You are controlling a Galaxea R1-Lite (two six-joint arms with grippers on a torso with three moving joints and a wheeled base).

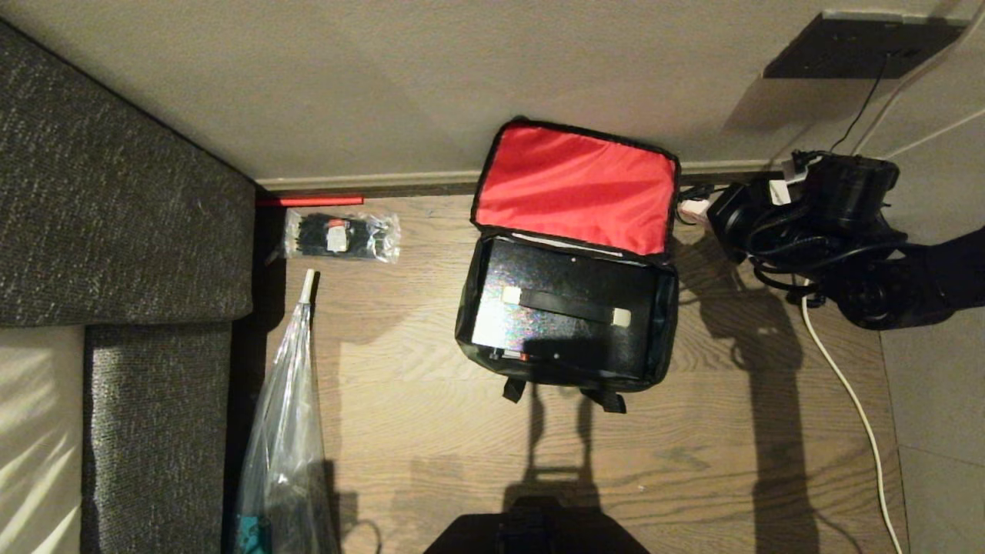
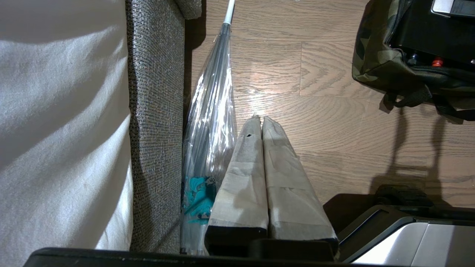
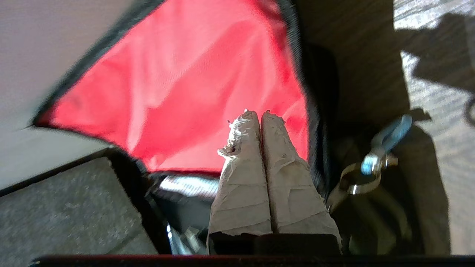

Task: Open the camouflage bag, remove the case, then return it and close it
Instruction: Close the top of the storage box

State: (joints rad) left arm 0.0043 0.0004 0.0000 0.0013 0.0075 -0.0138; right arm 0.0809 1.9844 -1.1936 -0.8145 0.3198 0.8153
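Observation:
The camouflage bag (image 1: pixel 555 378) stands open on the wooden floor, its red-lined lid (image 1: pixel 573 188) propped up against the wall. The black case (image 1: pixel 565 315) lies inside it, strap handle on top; the left wrist view shows its red knob (image 2: pixel 438 62) at the bag's (image 2: pixel 374 55) front edge. My right gripper (image 1: pixel 694 208) hovers beside the lid's right edge, shut with nothing between its taped fingers. In the right wrist view it (image 3: pixel 256 113) points at the red lining (image 3: pixel 185 92). My left gripper (image 2: pixel 259 118) is parked shut and empty above the floor, well left of the bag.
A grey sofa (image 1: pixel 115 215) fills the left side. A clear packet of black ties (image 1: pixel 342 235) and a clear folded umbrella (image 1: pixel 285 415) lie beside it. A white cable (image 1: pixel 846 385) runs along the floor on the right. A metal clip (image 3: pixel 374 163) hangs at the bag's side.

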